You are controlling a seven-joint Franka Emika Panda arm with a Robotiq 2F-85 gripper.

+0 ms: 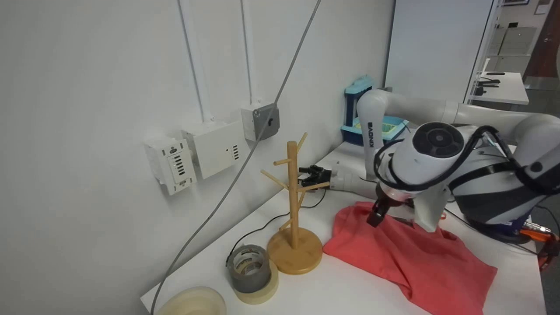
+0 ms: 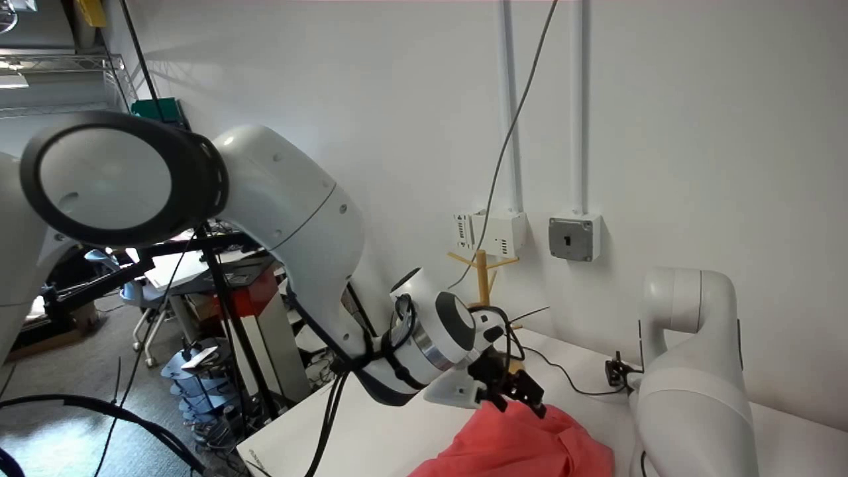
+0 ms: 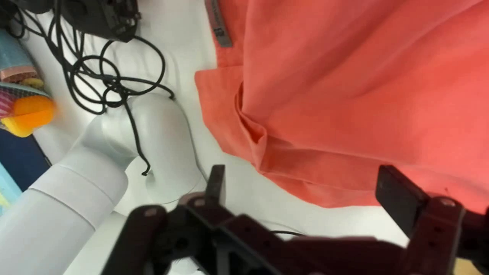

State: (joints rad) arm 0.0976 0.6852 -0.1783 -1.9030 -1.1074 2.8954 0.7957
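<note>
Along a white wall (image 1: 109, 87), a white table (image 1: 354, 293) is occupying the foreground, twelve o'clock being the top of each frame. Spanning an exterior view from nine o'clock, a white robot arm (image 2: 278, 192) is arching over the tabletop, as a second white arm (image 2: 695, 384) is standing at four o'clock. Under the robot arm's wrist, a rumpled red cloth (image 1: 415, 262) is lying on the table, at four o'clock in an exterior view. Just beside the cloth's nine-o'clock corner, a wooden peg stand (image 1: 293, 210) is standing upright, and a teal-and-navy plastic unit (image 1: 351, 113) is sitting at one o'clock from it, close to the wall. Over the cloth's edge, the robot arm's black gripper (image 3: 305, 183) is hanging with its fingers (image 3: 216, 187) spread wide apart; in the wrist view the fabric is stretching away toward one o'clock, and the fingertip on the three-o'clock side is overlapping it, though whether it is touching cannot be told. Black cable loops (image 3: 109, 78) are showing at ten o'clock from the gripper there. Partly cut off at seven o'clock in an exterior view, a pale round object (image 1: 192, 302) is resting, while a grey tape roll (image 1: 249, 280) is sitting atop a tan roll (image 1: 262, 298) at eight o'clock from the stand. At eleven o'clock from the gripper in the wrist view, a grey label (image 3: 218, 23) is lying at the cloth's margin.
</note>
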